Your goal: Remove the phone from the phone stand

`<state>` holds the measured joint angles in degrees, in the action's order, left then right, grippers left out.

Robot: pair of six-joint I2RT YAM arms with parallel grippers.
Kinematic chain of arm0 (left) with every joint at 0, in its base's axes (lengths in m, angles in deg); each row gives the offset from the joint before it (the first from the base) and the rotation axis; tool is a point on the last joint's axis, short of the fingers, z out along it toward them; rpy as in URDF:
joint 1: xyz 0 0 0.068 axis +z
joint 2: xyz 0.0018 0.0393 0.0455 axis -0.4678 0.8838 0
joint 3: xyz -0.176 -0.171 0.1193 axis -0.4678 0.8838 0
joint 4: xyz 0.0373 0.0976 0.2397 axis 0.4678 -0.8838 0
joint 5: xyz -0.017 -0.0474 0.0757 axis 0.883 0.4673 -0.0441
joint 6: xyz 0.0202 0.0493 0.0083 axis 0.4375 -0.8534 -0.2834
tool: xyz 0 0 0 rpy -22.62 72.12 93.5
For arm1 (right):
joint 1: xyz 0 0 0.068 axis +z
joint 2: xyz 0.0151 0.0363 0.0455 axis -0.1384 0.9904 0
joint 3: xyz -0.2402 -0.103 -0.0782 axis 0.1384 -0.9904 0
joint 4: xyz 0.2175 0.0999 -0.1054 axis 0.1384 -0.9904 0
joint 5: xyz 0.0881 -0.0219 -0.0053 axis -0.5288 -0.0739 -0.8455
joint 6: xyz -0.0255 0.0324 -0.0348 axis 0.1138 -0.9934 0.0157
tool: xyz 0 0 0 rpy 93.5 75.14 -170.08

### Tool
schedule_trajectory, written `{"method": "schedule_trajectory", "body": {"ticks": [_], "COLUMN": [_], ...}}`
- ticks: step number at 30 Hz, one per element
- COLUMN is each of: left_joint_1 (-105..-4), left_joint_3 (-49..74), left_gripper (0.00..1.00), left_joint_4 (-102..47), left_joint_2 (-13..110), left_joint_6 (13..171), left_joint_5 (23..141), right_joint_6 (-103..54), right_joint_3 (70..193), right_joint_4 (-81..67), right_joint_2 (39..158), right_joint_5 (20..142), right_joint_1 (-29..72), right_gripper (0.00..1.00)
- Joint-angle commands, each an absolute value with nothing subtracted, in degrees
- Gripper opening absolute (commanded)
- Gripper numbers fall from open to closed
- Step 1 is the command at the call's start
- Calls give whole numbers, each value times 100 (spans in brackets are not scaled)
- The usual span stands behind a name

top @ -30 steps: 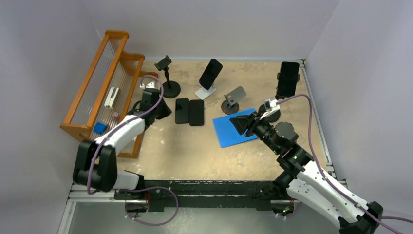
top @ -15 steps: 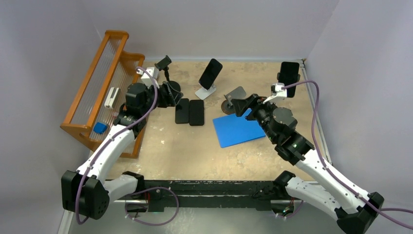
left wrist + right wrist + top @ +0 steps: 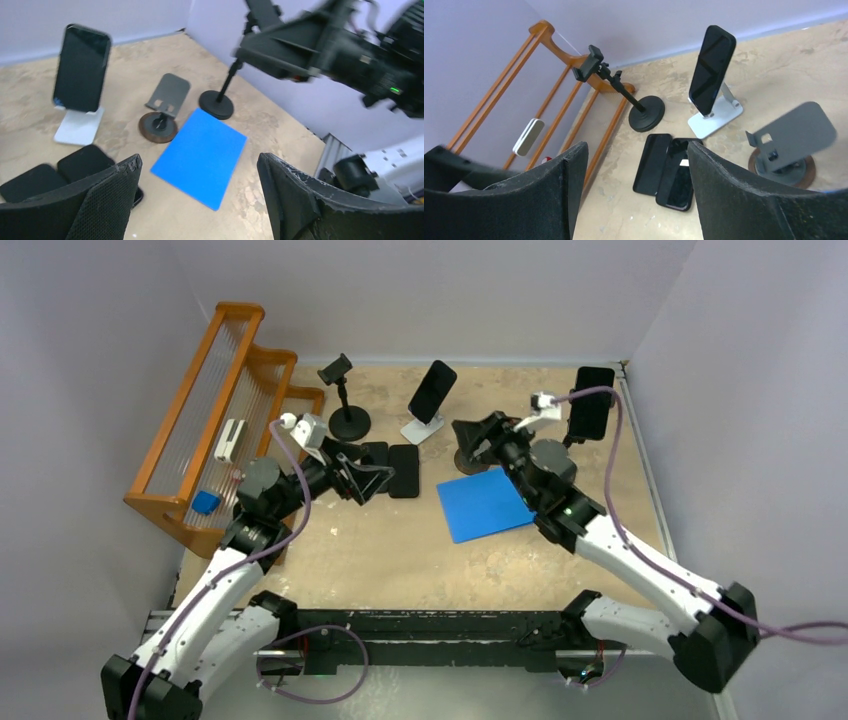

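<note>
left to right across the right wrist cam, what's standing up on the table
wooden rack → black clamp stand → phone on its white stand → empty grey stand

Cannot resolve right arm [image 3: 350, 55], blurred at upper right of left wrist view; cannot see flat phones [image 3: 75, 167] whole, lower left, behind finger [image 3: 107, 200].

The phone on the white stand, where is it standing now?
In the top view the phone leans on its white stand at the far middle of the table, between the black pole stand and the grey stand.
</note>
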<state>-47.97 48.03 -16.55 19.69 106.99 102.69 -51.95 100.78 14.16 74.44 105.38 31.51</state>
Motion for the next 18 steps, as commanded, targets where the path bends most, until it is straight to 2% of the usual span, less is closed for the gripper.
{"method": "schedule_trajectory", "body": {"ticks": [1, 4, 8, 11, 16, 18], "left_joint_1": [-5186, -5299, -5410, -5537, -5707, -5745], "left_joint_3": [4532, 4345, 4325, 4338, 4303, 4275], "left_gripper": [83, 81, 79, 78, 76, 76], "left_joint_4": [-1777, -2210, -2407, -2438, -2594, -2645], "left_joint_2": [1717, 1633, 1389, 1228, 1120, 1146], "left_joint_6": [10090, 9861, 9638, 9473, 9330, 9280], "left_joint_5": [10146, 9801, 9456, 9297, 8931, 8852], "right_joint_6": [-5203, -5013, -4344, -4027, -4169, -4186], "right_joint_3": [10999, 11581, 11838, 12254, 13998, 14236], "right_joint_4": [2026, 2036, 2691, 2915, 1641, 1508], "right_joint_2": [8321, 9127, 9836, 10489, 11792, 11983], "right_joint_5": [10645, 10715, 11747, 11776, 11641, 11429], "right_joint_1": [3169, 3171, 3208, 3187, 3155, 3091], "right_gripper": [74, 74, 74, 75, 73, 74]}}
